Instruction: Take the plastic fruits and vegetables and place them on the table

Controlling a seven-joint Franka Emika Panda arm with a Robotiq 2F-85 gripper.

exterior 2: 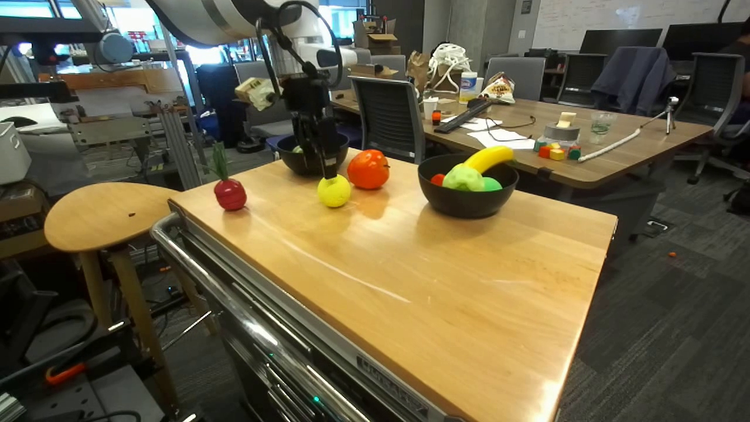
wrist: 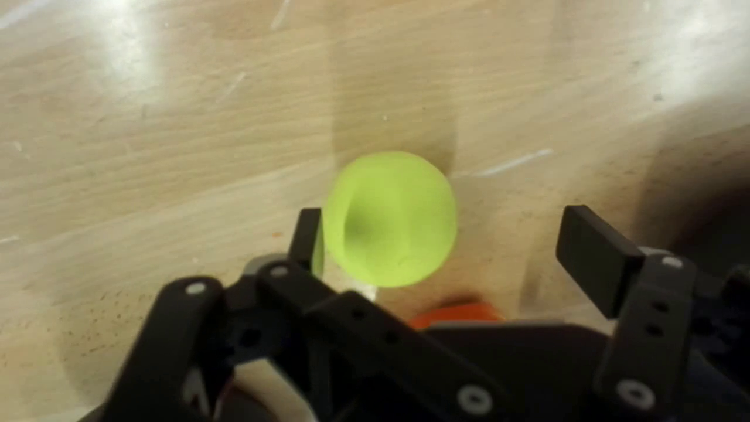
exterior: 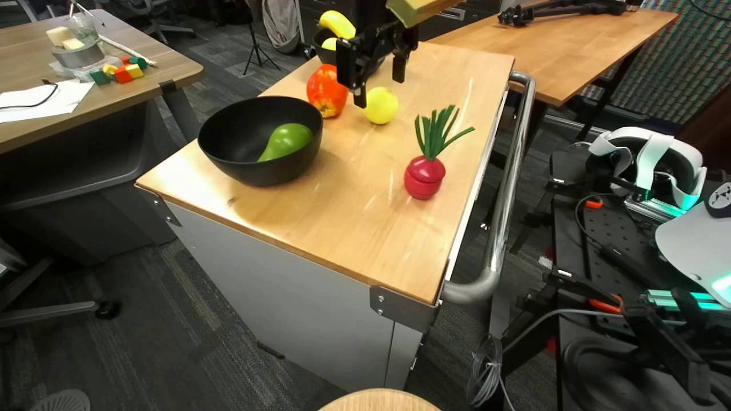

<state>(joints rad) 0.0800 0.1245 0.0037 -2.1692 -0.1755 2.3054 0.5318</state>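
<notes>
In the wrist view the yellow ball [wrist: 389, 220] lay at the middle of the frame on the wooden tabletop [wrist: 176, 146], and the gripper [wrist: 448, 241] came in from the bottom edge with its jaws spread wide on either side of it. The ball sat off-centre in that gap: one finger [wrist: 306, 240] stood right at its left edge, whether touching I could not tell, while the finger at the right of the frame was well apart from it. In an exterior view the ball was a little left of centre, with the gripper above it and an orange-red fruit [exterior 2: 368, 170] to its right; at right of centre a banana [exterior 2: 489, 158] lay in a dark bowl [exterior 2: 466, 205]. In an exterior view the ball showed near the upper centre, its left edge partly covered by a finger. Lower and to the right, a red vegetable with green leaves [exterior: 424, 177] stood upright; to the left, a black bowl [exterior: 265, 176] held a green pear-shaped piece [exterior: 287, 141].
</notes>
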